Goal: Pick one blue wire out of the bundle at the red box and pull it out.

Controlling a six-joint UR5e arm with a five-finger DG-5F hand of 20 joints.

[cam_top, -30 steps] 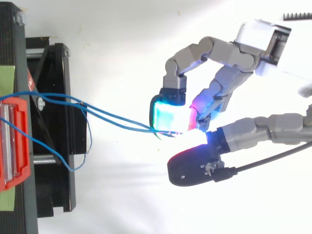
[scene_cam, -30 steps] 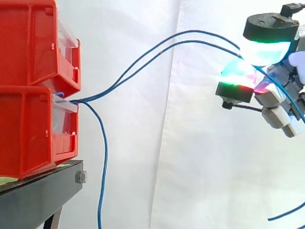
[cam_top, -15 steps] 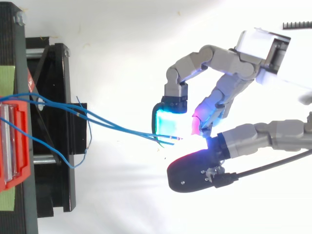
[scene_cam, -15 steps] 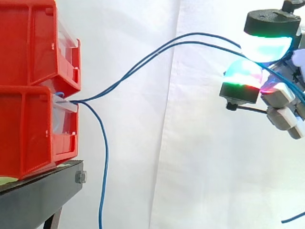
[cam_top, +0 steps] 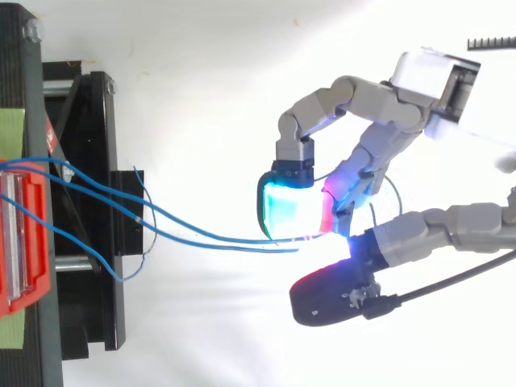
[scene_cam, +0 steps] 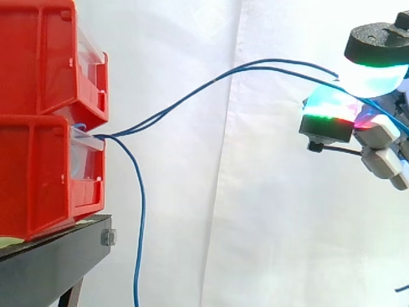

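Note:
Two stacked red bins (scene_cam: pixel 38 179) stand at the left on a black stand (scene_cam: pixel 57 256). A bundle of thin blue wires leaves the front of the lower bin. Two of these blue wires (scene_cam: pixel 211 80) arc up and to the right, where my hand (scene_cam: pixel 383 137) is shut on them between its glowing fingertips (scene_cam: pixel 329 105). From above, the same two wires (cam_top: pixel 201 234) run from the red bin (cam_top: pixel 36 242) to the pinch below the cyan pad (cam_top: pixel 286 211) of my hand (cam_top: pixel 431 81). A third blue wire (scene_cam: pixel 140 217) hangs straight down from the bin.
The white curtain hangs behind everything. Seen from above, the black stand (cam_top: pixel 89 242) juts to the right of the bin, and the loose third wire (cam_top: pixel 113 278) loops over it. Open space lies between the stand and my hand.
My hand has moved only slightly to the right, away from the bins, keeping its pinch. The two held wires have been drawn along with it, and their far tail has slipped lower at the right edge.

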